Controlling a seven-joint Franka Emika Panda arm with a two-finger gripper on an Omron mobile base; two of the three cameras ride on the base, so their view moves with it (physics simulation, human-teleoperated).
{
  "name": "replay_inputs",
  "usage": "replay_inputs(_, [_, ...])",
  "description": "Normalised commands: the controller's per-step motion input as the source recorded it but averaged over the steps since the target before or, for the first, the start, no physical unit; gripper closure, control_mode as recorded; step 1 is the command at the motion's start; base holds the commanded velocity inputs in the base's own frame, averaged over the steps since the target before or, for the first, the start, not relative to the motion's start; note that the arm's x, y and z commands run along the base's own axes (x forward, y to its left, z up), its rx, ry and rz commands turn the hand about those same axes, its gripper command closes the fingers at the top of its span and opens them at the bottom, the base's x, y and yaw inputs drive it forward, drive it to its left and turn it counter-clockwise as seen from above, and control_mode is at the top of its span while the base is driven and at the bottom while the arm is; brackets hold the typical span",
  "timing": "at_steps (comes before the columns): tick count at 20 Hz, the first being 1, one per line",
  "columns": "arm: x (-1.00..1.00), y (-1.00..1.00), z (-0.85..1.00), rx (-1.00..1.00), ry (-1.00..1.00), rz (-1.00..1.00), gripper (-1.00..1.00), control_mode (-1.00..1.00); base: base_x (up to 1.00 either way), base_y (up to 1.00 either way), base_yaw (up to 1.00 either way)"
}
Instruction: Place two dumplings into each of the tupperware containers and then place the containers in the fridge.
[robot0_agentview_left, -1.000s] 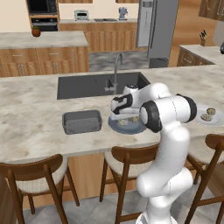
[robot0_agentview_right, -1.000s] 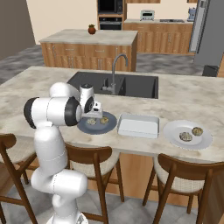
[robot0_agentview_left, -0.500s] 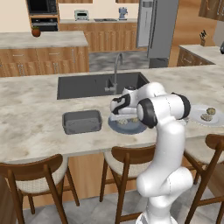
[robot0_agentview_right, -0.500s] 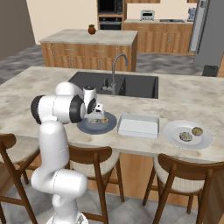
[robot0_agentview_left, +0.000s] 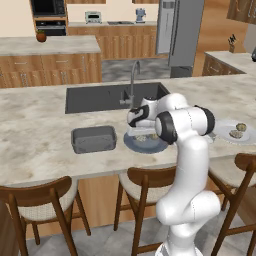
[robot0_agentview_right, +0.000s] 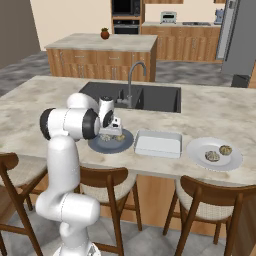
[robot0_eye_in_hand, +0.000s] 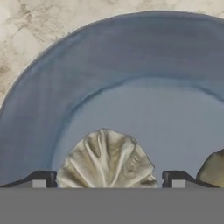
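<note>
My gripper (robot0_agentview_left: 137, 128) hangs low over the round blue-grey plate (robot0_agentview_left: 150, 146), pointing down. In the hand view the gripper (robot0_eye_in_hand: 109, 179) is closed on one pleated tan dumpling (robot0_eye_in_hand: 106, 159), holding it just above the plate (robot0_eye_in_hand: 131, 65). A second dumpling (robot0_eye_in_hand: 214, 168) peeks in at the right edge. One grey tupperware container (robot0_agentview_left: 93, 139) stands left of the plate. A whitish container (robot0_agentview_right: 157, 143) stands right of the blue plate (robot0_agentview_right: 111, 142). The steel fridge (robot0_agentview_left: 180, 30) stands across the kitchen.
A white plate (robot0_agentview_right: 214, 154) with two more dumplings (robot0_agentview_right: 212, 156) lies at the counter's right. The black sink (robot0_agentview_left: 115, 97) and its tap (robot0_agentview_left: 134, 80) are just behind the blue plate. Wooden stools (robot0_agentview_left: 145, 185) stand along the counter's near edge.
The hand has risen a little from the blue plate with one dumpling. The plates, the containers and the other dumplings lie as before.
</note>
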Motion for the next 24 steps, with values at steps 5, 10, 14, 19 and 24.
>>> replay_inputs(5, [0.00, 0.00, -0.53, 0.00, 0.11, 0.00, 1.00, -1.00, 0.00, 0.00, 0.00])
replay_inputs(10, [0.00, 0.00, -0.39, 0.00, 0.02, 0.00, 1.00, -1.00, 0.00, 0.00, 0.00])
replay_inputs(14, [-0.29, 0.08, 0.38, 0.00, -0.04, 0.00, 1.00, -1.00, 0.00, 0.00, 0.00])
replay_inputs(19, [-0.40, 0.55, 0.83, 0.00, -0.03, 0.00, 1.00, -1.00, 0.00, 0.00, 0.00])
replay_inputs(24, [-0.03, 0.76, 0.24, 0.03, 0.00, 0.05, 1.00, -1.00, 0.00, 0.00, 0.00])
